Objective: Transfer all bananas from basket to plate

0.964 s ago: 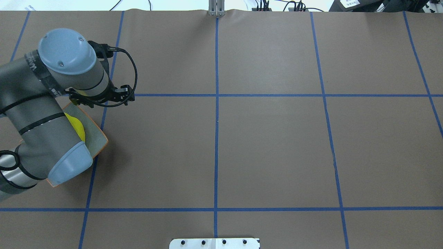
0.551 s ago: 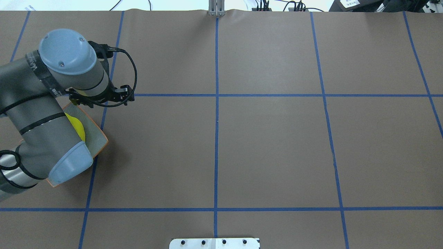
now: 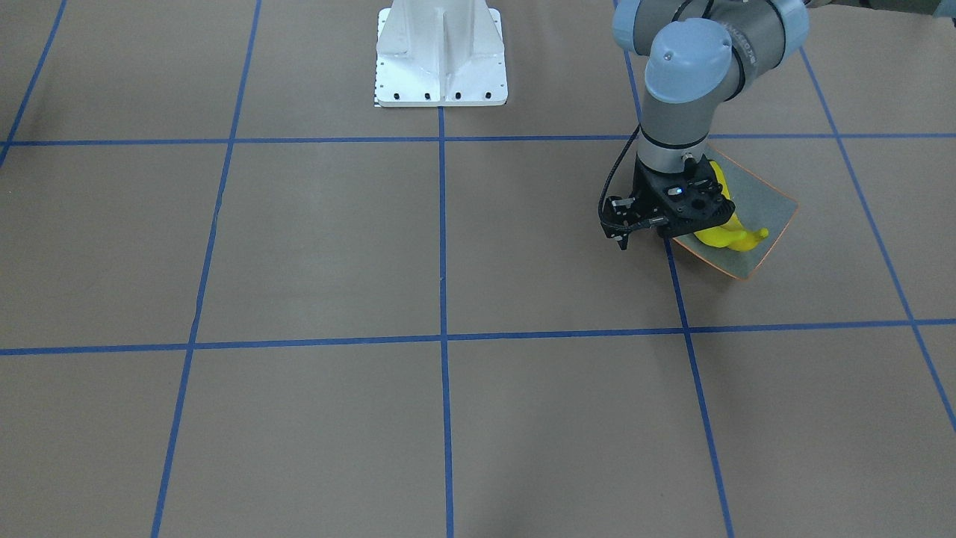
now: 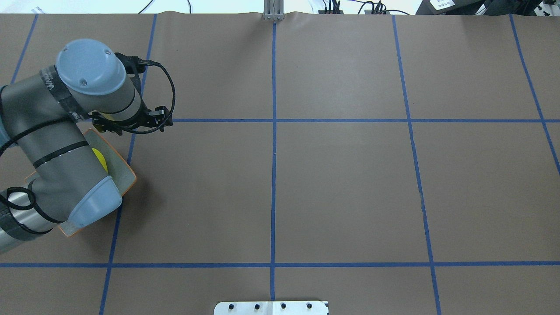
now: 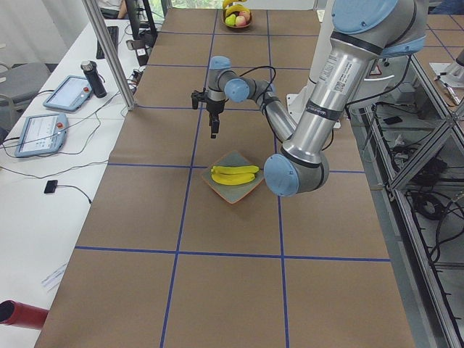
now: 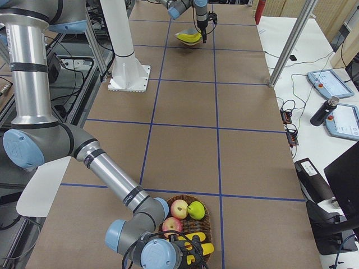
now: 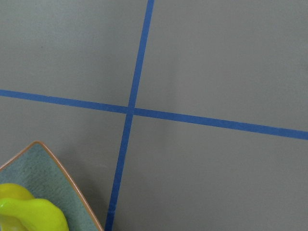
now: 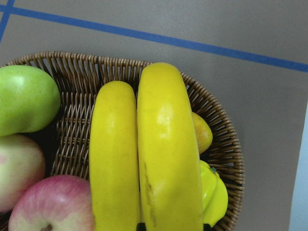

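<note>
The grey-green plate with an orange rim holds two yellow bananas; both show clearly in the exterior left view. My left gripper hangs above bare table just past the plate's corner. It holds nothing, and its jaws stand wide open. At the table's other end, the wicker basket holds two more bananas side by side. My right gripper is down over them. Its dark fingertips sit against both sides of the larger banana, beside the other banana.
The basket also holds a green fruit, red apples and a small yellow-green piece. The white robot base stands at the table's middle edge. A metal post and tablets line the side table.
My left arm has shifted slightly to the right in the overhead view. Its forearm now covers more of the banana on the plate.
</note>
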Robot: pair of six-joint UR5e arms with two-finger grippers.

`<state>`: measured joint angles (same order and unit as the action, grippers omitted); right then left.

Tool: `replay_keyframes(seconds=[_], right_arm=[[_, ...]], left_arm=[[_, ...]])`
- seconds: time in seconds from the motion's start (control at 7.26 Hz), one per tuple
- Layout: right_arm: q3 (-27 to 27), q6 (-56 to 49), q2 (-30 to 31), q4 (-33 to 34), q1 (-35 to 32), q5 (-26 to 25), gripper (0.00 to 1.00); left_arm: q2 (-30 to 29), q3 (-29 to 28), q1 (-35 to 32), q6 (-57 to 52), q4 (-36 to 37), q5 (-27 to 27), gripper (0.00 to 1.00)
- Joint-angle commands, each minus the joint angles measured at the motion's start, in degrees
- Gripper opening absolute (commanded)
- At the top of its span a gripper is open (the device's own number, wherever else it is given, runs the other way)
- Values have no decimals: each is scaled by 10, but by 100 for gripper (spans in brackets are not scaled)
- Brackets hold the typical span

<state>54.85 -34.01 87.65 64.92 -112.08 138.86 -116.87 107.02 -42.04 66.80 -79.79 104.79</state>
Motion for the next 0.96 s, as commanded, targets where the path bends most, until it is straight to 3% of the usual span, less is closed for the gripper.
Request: replay_keyframes(seconds=[0.0,0.28,0.55,0.83], right_arm=[[64,-4,-3,38,-29,4,0],[175,31,3,170,-27,11,0],[191,166,1,146,42,88,0],[238,321,-3,75,146,107,0]], left_arm=[[-1,-2,0,14,-16,1,100],[-6,17,-2,39,-52,4,100],[-11,16,-1,130,-159,6,100],[-30,14,19,210,-255,7,100]])
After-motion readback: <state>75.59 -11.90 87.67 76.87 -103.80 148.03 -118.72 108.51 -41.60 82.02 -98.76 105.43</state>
